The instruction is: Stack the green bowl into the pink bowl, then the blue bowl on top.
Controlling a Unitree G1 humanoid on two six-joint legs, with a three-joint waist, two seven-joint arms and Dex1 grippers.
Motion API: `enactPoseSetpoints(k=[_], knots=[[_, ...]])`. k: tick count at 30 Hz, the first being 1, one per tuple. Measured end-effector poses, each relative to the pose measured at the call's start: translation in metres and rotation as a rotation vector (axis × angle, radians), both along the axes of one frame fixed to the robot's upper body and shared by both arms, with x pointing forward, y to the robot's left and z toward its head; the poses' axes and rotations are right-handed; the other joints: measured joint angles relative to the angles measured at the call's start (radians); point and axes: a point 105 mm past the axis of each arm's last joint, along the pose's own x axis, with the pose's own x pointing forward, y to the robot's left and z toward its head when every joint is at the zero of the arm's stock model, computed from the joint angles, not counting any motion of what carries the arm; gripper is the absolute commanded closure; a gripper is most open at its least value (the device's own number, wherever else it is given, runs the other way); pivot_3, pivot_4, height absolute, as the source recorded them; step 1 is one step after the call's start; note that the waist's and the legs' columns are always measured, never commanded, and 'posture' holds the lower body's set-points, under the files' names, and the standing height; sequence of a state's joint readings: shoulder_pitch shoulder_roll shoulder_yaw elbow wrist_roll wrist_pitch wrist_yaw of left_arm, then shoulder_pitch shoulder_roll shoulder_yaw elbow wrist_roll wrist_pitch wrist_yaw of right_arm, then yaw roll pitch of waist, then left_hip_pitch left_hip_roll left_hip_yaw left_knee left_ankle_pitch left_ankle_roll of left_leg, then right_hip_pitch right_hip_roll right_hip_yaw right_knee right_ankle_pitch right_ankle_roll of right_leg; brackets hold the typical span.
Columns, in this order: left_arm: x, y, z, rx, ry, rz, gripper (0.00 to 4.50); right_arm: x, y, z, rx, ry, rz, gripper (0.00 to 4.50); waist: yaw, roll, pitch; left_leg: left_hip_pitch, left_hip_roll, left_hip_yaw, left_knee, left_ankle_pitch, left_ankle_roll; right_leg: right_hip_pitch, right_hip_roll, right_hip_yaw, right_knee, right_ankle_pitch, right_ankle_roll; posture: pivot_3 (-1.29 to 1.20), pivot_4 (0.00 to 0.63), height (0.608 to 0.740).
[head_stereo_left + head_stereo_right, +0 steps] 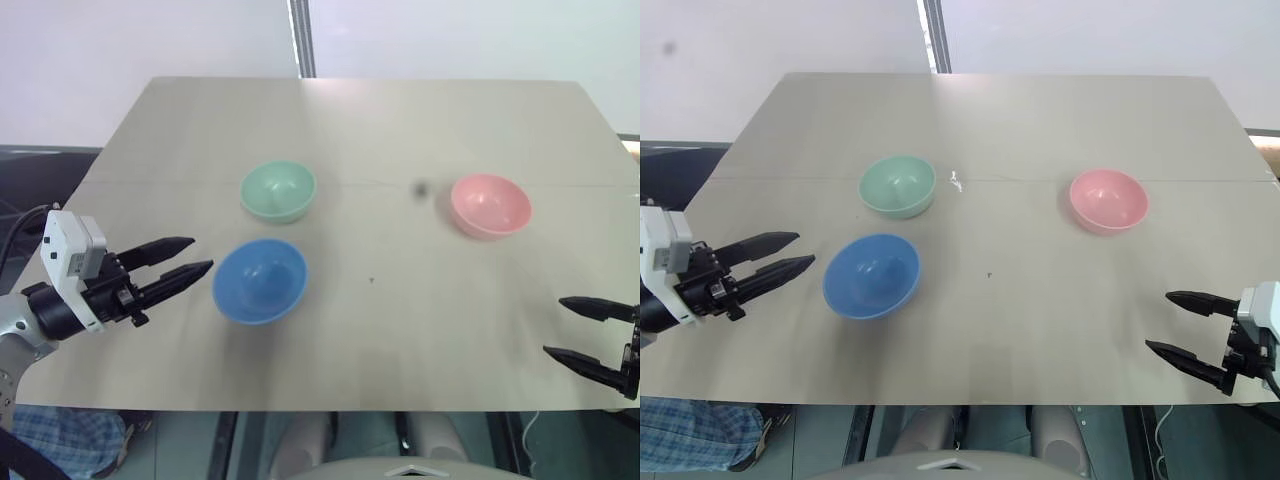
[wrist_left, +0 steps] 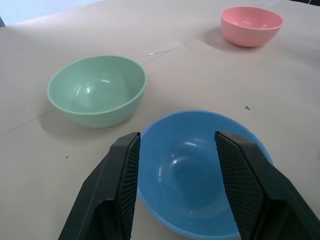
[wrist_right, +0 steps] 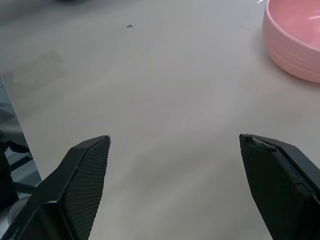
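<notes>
- Left wrist view, item one: your left gripper has its jaws parted and empty, pointing over the blue bowl, which sits just past the fingertips.
- Item two: the green bowl stands upright on the table, beyond the blue bowl from the left gripper and a little to one side of its line, apart from the blue one.
- Item three: the pink bowl stands upright, well apart from the left gripper across the table; it is nearer the right gripper, ahead of it and off to one side.
- Item four: the right gripper has its jaws spread wide with nothing between them, hovering over bare tabletop near the table's front edge.
- Step in hand, as judged: fetch the green bowl first; nothing is stacked yet.
- Handling advice: steer the left gripper past the blue bowl rather than across it, so you do not nudge it.
- Set one finger inside the green rim and one outside, then pinch the wall.
- Lift clear before carrying it across, and lower it centred over the pink bowl so it nests level.
</notes>
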State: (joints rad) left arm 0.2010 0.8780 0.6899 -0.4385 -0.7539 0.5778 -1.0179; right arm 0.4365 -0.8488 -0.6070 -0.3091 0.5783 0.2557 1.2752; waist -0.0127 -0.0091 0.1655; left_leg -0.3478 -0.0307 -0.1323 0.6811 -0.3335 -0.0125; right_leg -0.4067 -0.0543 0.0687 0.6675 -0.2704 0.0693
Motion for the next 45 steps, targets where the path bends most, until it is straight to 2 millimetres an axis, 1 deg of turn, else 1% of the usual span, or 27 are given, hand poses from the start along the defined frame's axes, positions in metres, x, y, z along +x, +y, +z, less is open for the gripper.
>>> enactPoseSetpoints(k=[7, 15, 22, 26, 30, 38, 41, 43, 45], knots=[[0.002, -0.001, 0.004, -0.004, -0.017, -0.006, 2.01, 0.002, 0.000, 0.001, 0.002, -0.017, -0.007, 0.00, 0.000, 0.000, 0.000, 0.000, 0.000, 0.000, 0.000, 0.000, 0.000, 0.000, 0.000, 0.000, 0.000, 0.000, 0.000, 0.00, 0.150, 0.740], [0.005, -0.005, 0.001, -0.008, -0.007, -0.021, 2.01, 0.003, 0.000, 0.003, -0.002, -0.035, -0.009, 0.00, 0.000, 0.000, 0.000, 0.000, 0.000, 0.000, 0.000, 0.000, 0.000, 0.000, 0.000, 0.000, 0.000, 0.000, 0.000, 0.00, 0.150, 0.740], [0.008, -0.008, 0.003, -0.012, -0.017, -0.037, 2.01, 0.003, -0.001, 0.005, -0.004, -0.045, -0.016, 0.00, 0.000, 0.000, 0.000, 0.000, 0.000, 0.000, 0.000, 0.000, 0.000, 0.000, 0.000, 0.000, -0.001, 0.000, 0.000, 0.00, 0.150, 0.740], [0.009, -0.010, 0.000, -0.015, -0.012, -0.047, 2.01, 0.003, -0.003, 0.009, 0.014, -0.076, -0.026, 0.00, 0.000, 0.000, 0.000, 0.000, 0.000, -0.001, -0.001, 0.000, 0.000, 0.000, 0.000, 0.000, -0.001, 0.000, 0.000, 0.00, 0.150, 0.740], [0.011, -0.008, 0.000, -0.019, -0.016, -0.041, 2.01, 0.004, -0.002, 0.012, 0.030, -0.105, -0.028, 0.00, 0.000, 0.000, 0.000, 0.000, 0.000, -0.001, -0.001, 0.000, 0.000, 0.000, 0.000, 0.000, -0.002, 0.000, 0.000, 0.00, 0.150, 0.740], [0.012, -0.007, 0.000, -0.021, -0.028, -0.045, 2.01, 0.012, -0.001, 0.023, 0.050, -0.201, -0.050, 0.00, 0.000, 0.000, 0.000, 0.000, 0.000, -0.002, -0.003, 0.001, -0.001, 0.000, 0.000, 0.000, -0.003, 0.000, 0.000, 0.00, 0.150, 0.740], [0.013, -0.007, -0.001, -0.023, -0.025, -0.044, 2.01, 0.022, -0.005, 0.026, 0.006, -0.239, -0.097, 0.00, -0.001, 0.000, 0.000, 0.000, 0.000, -0.001, -0.003, 0.002, -0.003, 0.000, 0.000, 0.000, -0.003, 0.000, 0.000, 0.00, 0.150, 0.740], [0.013, -0.008, -0.003, -0.023, -0.023, -0.050, 2.01, 0.036, -0.006, 0.027, -0.053, -0.251, -0.141, 0.00, -0.003, 0.000, 0.000, 0.000, 0.000, -0.001, -0.004, 0.002, -0.003, -0.001, 0.000, 0.001, -0.003, 0.000, 0.000, 0.00, 0.150, 0.740], [0.013, -0.008, -0.003, -0.023, -0.024, -0.053, 2.01, 0.053, -0.003, 0.034, -0.083, -0.273, -0.175, 0.00, -0.006, 0.001, 0.000, 0.000, 0.000, 0.000, -0.003, 0.002, -0.003, -0.001, 0.000, 0.002, -0.002, 0.000, 0.000, 0.00, 0.150, 0.740]])
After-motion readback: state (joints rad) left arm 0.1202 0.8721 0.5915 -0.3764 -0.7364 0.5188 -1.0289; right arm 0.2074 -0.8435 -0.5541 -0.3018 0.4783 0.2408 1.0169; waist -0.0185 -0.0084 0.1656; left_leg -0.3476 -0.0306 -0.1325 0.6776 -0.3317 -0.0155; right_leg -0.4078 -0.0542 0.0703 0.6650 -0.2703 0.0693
